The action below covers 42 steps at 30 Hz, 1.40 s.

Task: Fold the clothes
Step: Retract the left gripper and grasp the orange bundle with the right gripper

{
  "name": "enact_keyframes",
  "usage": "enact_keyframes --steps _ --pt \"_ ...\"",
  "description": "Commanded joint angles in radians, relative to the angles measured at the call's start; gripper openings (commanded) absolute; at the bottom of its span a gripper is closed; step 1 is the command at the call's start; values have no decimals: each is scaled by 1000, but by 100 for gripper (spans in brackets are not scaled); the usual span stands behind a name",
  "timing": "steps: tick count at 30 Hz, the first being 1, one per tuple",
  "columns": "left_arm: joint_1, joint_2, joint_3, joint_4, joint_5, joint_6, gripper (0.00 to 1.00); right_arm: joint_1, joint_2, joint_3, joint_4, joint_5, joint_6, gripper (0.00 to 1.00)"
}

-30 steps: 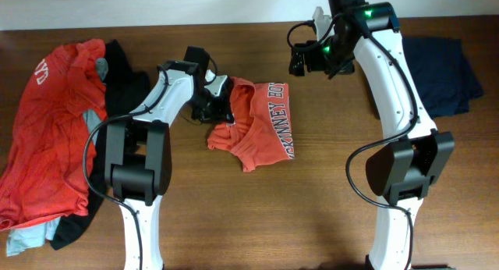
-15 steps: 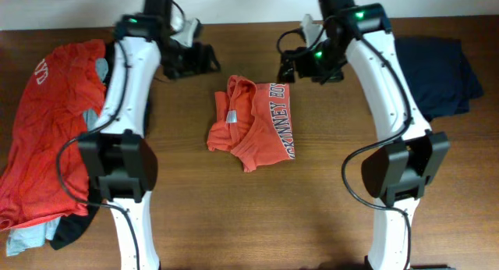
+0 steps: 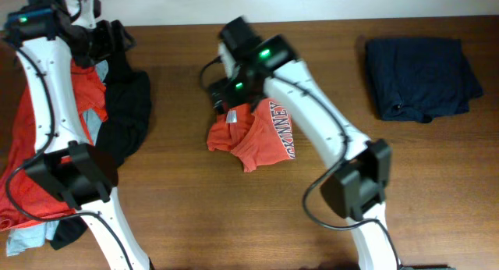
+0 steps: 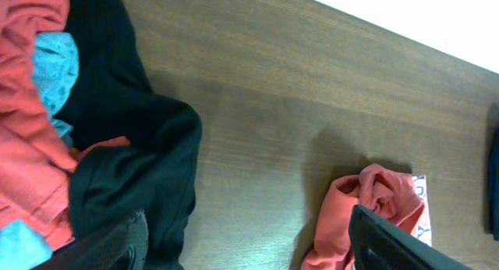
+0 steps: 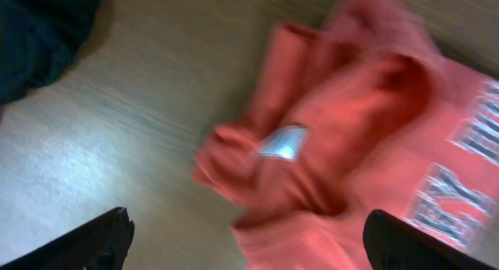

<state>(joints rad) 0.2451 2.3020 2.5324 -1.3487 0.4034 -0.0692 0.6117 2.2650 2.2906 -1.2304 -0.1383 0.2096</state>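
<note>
My right gripper [image 5: 245,231], spread wide and empty, hangs well above the crumpled orange-red cotton T-shirt with white lettering [image 5: 351,145], my left gripper [image 4: 243,223] likewise above the limp black garment [image 4: 132,168]; I judge this shirt's fold unfinished, so next I must pinch a hem.

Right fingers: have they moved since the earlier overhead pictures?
Yes. The right fingers swung left, from right of the orange shirt to over its upper-left corner.

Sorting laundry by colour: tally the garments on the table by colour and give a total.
Orange-red shirts: 2
Black garment: 1
Pale blue garment: 1
Navy garment: 1
Total: 5 in view; more may lie hidden underneath.
</note>
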Motion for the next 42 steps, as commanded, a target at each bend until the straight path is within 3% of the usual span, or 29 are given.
enact_keyframes --steps 1,7,14,27,28,31,34,38,42 --pt "0 3 16 -11 -5 10 82 38 72 3 51 74 78 99" --pt "0 3 16 -6 -8 13 82 43 169 2 112 203 303 94" --pt "0 3 16 -14 -35 17 82 55 252 2 150 251 357 92" --pt "0 3 15 -22 -60 17 82 69 330 -2 124 334 488 74" --pt "0 3 15 -23 -61 17 82 69 337 -2 120 335 487 70" --pt "0 3 15 -23 -60 17 82 68 339 -2 103 335 483 43" --pt "0 3 15 -26 -60 17 82 58 339 -2 81 339 475 35" --pt "0 3 15 -26 -60 17 82 21 332 3 35 330 425 8" --pt "0 3 15 -25 -60 17 82 -27 296 25 -31 326 352 4"
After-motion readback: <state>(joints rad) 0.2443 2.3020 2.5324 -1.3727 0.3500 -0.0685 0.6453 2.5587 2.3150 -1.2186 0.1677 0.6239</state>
